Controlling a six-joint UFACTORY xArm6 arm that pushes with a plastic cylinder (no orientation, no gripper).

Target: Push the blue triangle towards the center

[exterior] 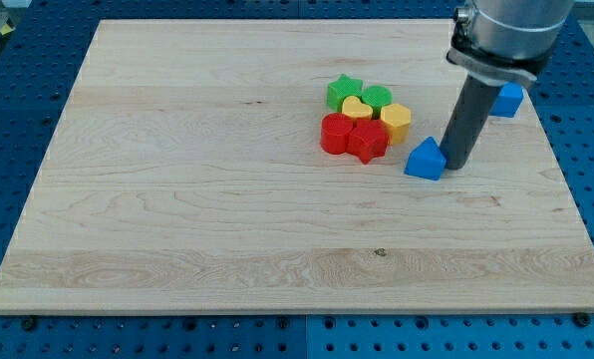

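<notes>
The blue triangle (426, 160) lies on the wooden board (227, 199), right of the middle. My tip (455, 165) stands just to the triangle's right, touching or nearly touching its right edge. The dark rod rises from there toward the view's top right. A second blue block (509, 99) sits near the board's right edge, partly hidden behind the rod; its shape is unclear.
A tight cluster lies left of the triangle: a green star (344, 92), a green round block (377, 98), a yellow heart (356, 108), a yellow hexagon (396, 121), a red cylinder (335, 133) and a red star (368, 141). Blue perforated table surrounds the board.
</notes>
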